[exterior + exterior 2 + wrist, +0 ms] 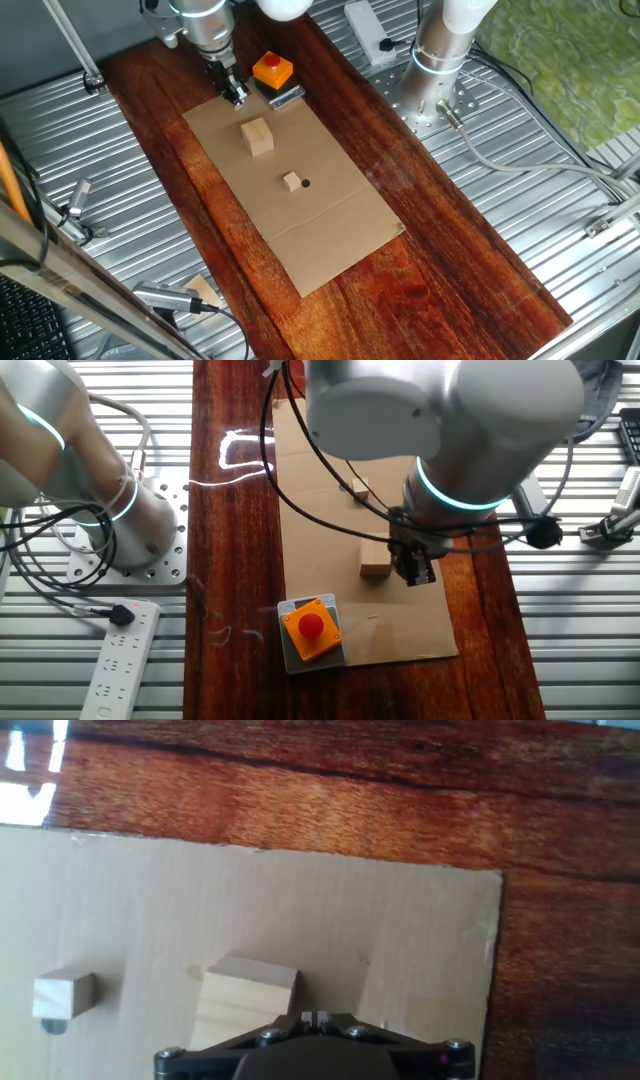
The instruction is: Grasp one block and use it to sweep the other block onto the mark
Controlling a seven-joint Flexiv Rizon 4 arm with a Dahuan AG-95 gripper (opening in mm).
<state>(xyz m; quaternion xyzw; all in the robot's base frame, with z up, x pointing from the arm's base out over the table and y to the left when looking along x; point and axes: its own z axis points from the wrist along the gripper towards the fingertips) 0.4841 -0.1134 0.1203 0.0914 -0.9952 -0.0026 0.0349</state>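
Observation:
The larger wooden block (258, 136) stands on the brown cardboard (330, 235). The small wooden cube (291, 181) sits further along, with the black mark (305, 183) right beside it. My gripper (235, 93) hangs over the cardboard's far end, a short way from the larger block, with its fingertips pressed together and nothing between them. In the other fixed view the gripper (415, 568) is just right of the larger block (376, 560). In the hand view the larger block (245, 1000) lies just ahead and left of the fingertips (308, 1018), and the small cube (63, 996) is far left.
An orange box with a red button (272, 70) stands by the cardboard's far edge, close to the gripper. A second robot base (440, 60) and cables sit on the metal table to the right. The cardboard lies on a dark wooden board (450, 260).

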